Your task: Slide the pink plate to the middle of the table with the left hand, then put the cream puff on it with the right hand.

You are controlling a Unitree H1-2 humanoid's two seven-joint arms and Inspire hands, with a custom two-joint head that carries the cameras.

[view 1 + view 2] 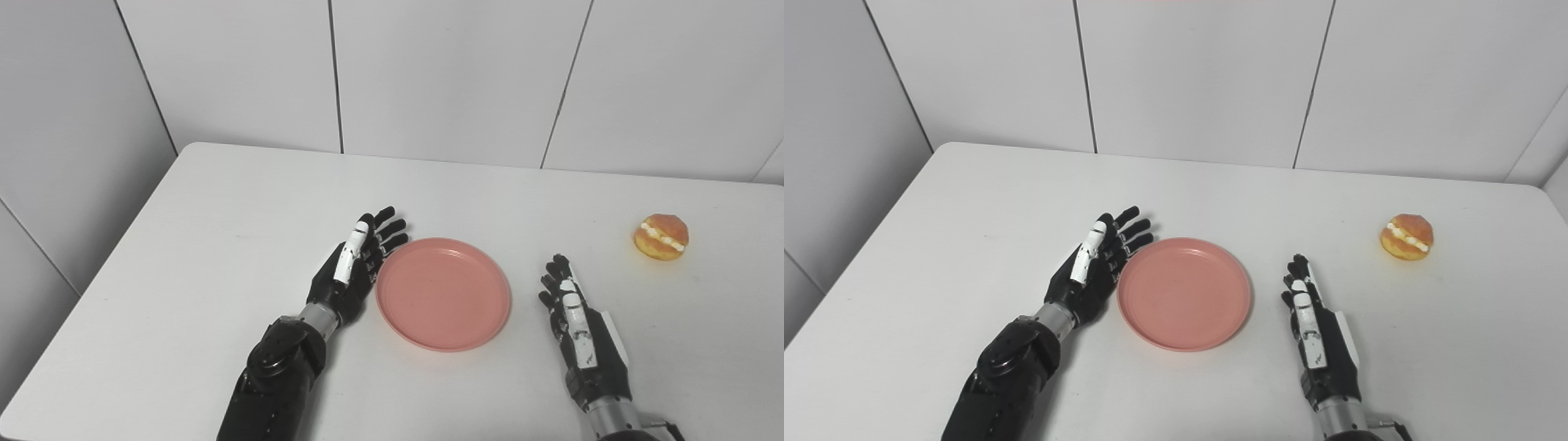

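No brand, label or writing can be read on anything here; the white strips on the hands carry no text that I can make out.

The pink plate (443, 294) lies flat near the middle of the white table (202, 208), and nothing is on it. The left hand (354, 263) is at the 9 o'clock side of the plate, standing on its edge with the palm turned toward the plate. Its fingers (386, 228) are stretched out and a little spread, pointing toward 1 o'clock, and it holds nothing. The fingers are just beside the plate's rim; I cannot tell if they really touch it.

The right hand (1315, 331) is at the 3 o'clock side of the plate, near it but apart. Its fingers point toward 12 o'clock, lie close to each other and curl slightly, and it also holds nothing.

The cream puff (661, 236) sits on the table at about 2 o'clock from the plate, well apart from it and beyond the right hand. It is golden brown with a white cream line across its middle. Nothing stands between the right hand and the cream puff, or between the cream puff and the plate.

Behind the table, at 12 o'clock, is a wall (453, 73) of large white panels with thin dark joints.
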